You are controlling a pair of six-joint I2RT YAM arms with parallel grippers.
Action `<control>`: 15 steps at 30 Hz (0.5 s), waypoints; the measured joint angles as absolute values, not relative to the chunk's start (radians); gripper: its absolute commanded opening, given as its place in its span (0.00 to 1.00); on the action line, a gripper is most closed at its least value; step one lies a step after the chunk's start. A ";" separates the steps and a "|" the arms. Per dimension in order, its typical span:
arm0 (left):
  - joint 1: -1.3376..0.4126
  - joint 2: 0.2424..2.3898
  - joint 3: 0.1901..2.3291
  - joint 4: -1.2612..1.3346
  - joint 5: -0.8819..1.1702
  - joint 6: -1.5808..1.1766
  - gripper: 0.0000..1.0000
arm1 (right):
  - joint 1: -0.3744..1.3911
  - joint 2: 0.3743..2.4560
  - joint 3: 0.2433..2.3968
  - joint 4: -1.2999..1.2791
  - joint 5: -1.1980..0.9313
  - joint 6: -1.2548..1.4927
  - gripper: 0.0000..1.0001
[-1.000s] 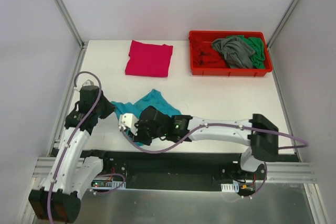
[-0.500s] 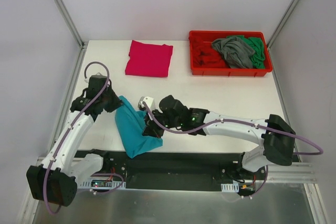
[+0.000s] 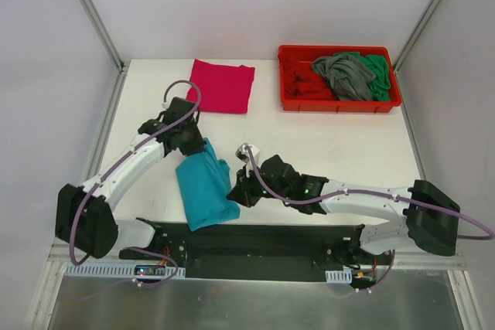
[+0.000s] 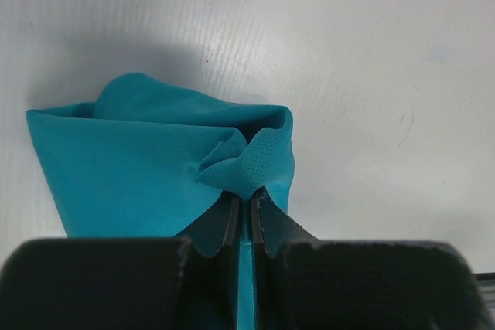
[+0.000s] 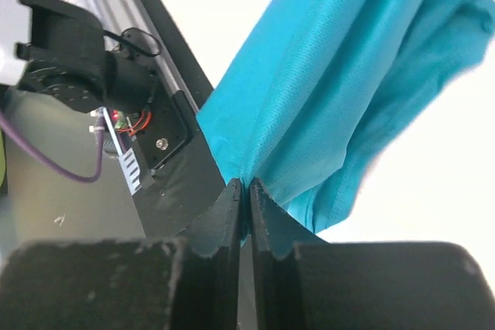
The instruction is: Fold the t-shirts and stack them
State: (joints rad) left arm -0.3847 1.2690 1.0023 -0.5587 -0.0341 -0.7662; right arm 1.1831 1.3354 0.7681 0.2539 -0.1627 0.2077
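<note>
The left hand (image 3: 198, 143) and right hand (image 3: 235, 192) pinch the teal t-shirt (image 3: 203, 187)

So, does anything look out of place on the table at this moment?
Yes. The teal t-shirt lies askew, and its near corner hangs over the table edge onto the black base plate. The pink t-shirt lies neatly folded.

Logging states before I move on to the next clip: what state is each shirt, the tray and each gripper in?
teal t-shirt: partly folded, gripped at two ends
magenta t-shirt: folded, flat on the table
grey t-shirt: crumpled, in the tray
green t-shirt: crumpled, partly under the grey one
red tray: holding unfolded shirts
left gripper: shut on teal t-shirt
right gripper: shut on teal t-shirt
</note>
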 measured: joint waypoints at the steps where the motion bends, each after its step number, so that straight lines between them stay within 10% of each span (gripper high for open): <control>1: -0.397 1.293 1.008 -0.557 -0.035 -0.766 0.00 | 1.183 1.329 0.743 0.266 -0.141 0.231 0.10; 8: -0.500 1.478 1.064 -0.528 -0.035 -0.726 0.27 | 1.184 1.325 0.580 0.365 -0.065 0.410 0.22; 15: -0.525 1.580 1.095 -0.500 -0.035 -0.673 0.76 | 1.187 1.352 0.496 0.424 -0.007 0.532 0.80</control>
